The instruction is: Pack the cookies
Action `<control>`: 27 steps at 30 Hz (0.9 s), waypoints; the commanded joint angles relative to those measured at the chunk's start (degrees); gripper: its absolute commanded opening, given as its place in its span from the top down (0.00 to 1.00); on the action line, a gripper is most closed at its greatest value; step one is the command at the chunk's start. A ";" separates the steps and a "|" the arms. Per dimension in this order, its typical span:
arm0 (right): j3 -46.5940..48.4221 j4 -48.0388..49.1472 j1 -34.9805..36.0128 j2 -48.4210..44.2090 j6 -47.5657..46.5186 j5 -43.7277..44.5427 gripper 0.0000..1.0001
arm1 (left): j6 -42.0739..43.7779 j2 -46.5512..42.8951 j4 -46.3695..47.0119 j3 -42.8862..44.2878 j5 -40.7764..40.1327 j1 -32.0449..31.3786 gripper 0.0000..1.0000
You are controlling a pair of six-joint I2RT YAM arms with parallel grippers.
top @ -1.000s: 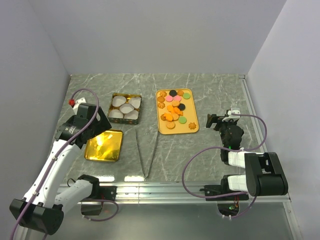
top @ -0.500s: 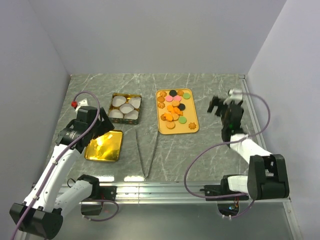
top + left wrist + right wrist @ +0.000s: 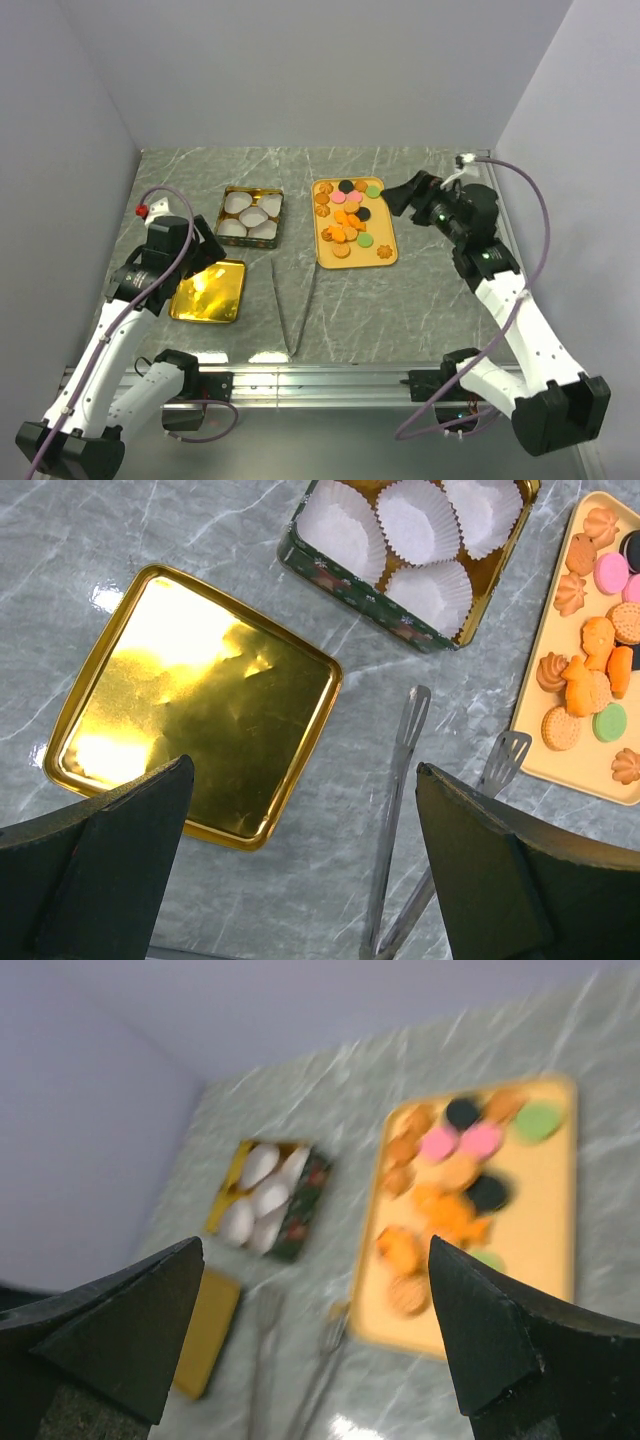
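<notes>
Right hand (image 3: 400,196):
- Spread wide, gripping nothing.
- Held above the surface (image 3: 430,290), just off the far right corner of the yellow tray (image 3: 384,228), fingers pointed left toward it.
- From the wrist view, blurred: cookies (image 3: 450,1180) ahead and below, between the two fingertips, none touched.
- Spread over the tray in one loose layer: mostly orange and golden, a few pink, green and black at the far end.
- Farther left in the same view: green tin (image 3: 305,1210) with white paper cups (image 3: 255,1195) inside.

Left hand (image 3: 207,250):
- Likewise released, jaws wide, nothing held.
- Poised over the far right part of the gold lid (image 3: 200,710), lying flat, inside up.
- Cookies (image 3: 590,680) well apart from this hand, off to its right on the tray (image 3: 575,770).
- Between lid and tray: metal tongs (image 3: 400,790), flat on the surface, tips toward the far side, joint toward the near edge.
- Just beyond the lid: the tin (image 3: 350,595), several cups (image 3: 420,520) in it; no cookie visible in them.
</notes>
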 commanded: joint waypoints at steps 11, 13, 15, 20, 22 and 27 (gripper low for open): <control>23.75 -45.69 34.30 24.56 7.88 18.47 0.00 | -0.99 -3.03 1.94 -0.37 -1.78 -0.22 0.01; 24.72 -49.02 36.78 28.08 10.33 19.88 0.00 | -1.17 -3.30 1.86 -0.46 -2.05 -0.22 0.01; 25.50 -50.35 39.86 32.91 11.92 19.36 0.00 | -1.26 -3.56 1.94 -0.55 -2.13 -0.22 0.01; 27.97 -50.53 44.61 40.13 15.26 16.90 0.00 | -1.34 -4.09 1.68 -0.37 -2.48 -0.22 0.01; 29.64 -49.49 46.19 42.75 15.88 15.76 0.00 | -1.52 -4.70 1.59 -0.46 -2.57 -0.31 0.01; 32.89 -46.41 48.57 46.54 16.67 14.26 0.00 | -1.87 -3.48 1.15 -0.11 -3.10 -1.54 0.01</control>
